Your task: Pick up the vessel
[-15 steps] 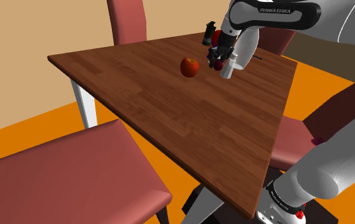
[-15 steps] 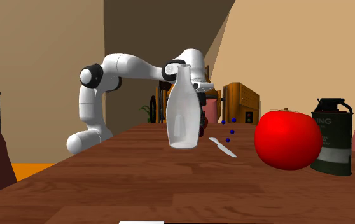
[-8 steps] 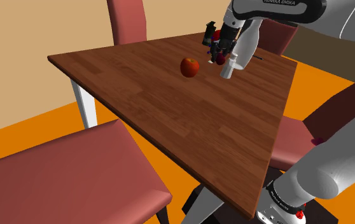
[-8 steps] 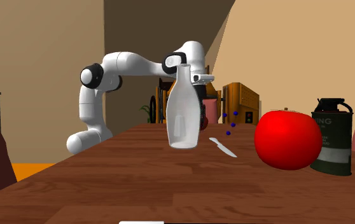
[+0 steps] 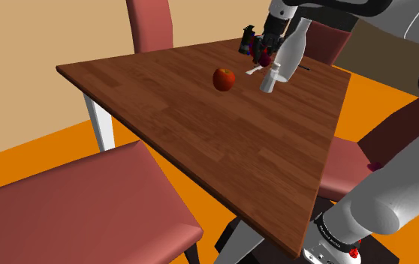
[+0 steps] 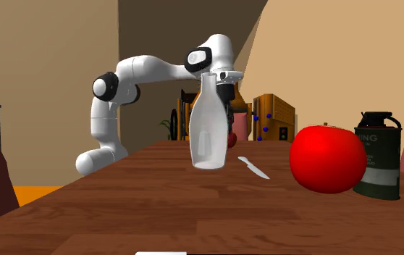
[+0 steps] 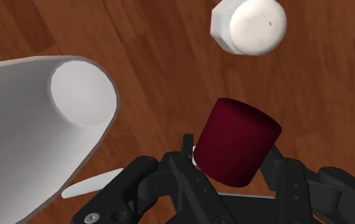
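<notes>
My gripper (image 7: pixel 231 154) is shut on a small dark red cup (image 7: pixel 236 147) and holds it above the wooden table (image 5: pixel 200 127). In the shoulder view the gripper (image 5: pixel 258 54) hangs over the table's far side, just left of a tall white bottle (image 5: pixel 291 46). That bottle (image 6: pixel 207 123) stands upright on the table and hides most of the gripper (image 6: pixel 229 132) in the second exterior view. Only a bit of the red cup (image 6: pixel 232 138) peeks out beside it. The bottle's lower part is close beside the cup.
A red apple (image 5: pixel 224 79) lies on the table, a dark canister (image 6: pixel 379 156) beyond it. A small white jar (image 7: pixel 249 25) stands below the gripper, by the bottle's foot. A white knife (image 6: pixel 254 167) lies flat nearby. Red chairs (image 5: pixel 73 210) surround the table.
The gripper has risen straight up from the table with the dark red cup clasped in it. Bottle, apple, jar and knife have stayed put.
</notes>
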Action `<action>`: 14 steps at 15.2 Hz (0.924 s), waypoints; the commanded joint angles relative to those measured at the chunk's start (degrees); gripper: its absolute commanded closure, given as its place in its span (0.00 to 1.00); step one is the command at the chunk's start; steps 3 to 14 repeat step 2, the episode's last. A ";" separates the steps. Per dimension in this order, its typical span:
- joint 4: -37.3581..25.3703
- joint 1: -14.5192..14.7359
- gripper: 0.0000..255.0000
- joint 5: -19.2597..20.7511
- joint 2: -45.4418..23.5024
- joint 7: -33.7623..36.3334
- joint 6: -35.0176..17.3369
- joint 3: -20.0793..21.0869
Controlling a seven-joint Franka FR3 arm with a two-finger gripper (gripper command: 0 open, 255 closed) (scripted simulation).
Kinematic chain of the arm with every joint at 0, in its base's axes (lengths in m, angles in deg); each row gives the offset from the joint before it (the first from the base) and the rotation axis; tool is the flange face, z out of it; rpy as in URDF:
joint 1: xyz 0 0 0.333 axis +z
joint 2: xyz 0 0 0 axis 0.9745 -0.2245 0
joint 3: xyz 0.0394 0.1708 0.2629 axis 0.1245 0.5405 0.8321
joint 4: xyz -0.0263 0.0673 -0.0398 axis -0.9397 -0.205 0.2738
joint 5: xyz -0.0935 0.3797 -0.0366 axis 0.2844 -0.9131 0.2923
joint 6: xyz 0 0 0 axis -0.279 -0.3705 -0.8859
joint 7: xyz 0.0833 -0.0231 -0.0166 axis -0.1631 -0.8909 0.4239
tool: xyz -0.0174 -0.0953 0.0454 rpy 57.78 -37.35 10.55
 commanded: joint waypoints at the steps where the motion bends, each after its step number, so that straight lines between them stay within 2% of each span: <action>1: -1.14 0.05 1.00 0.00 -0.14 0.03 1.03 0.05; 14: -1.15 0.05 1.00 0.00 -0.14 0.03 1.04 0.05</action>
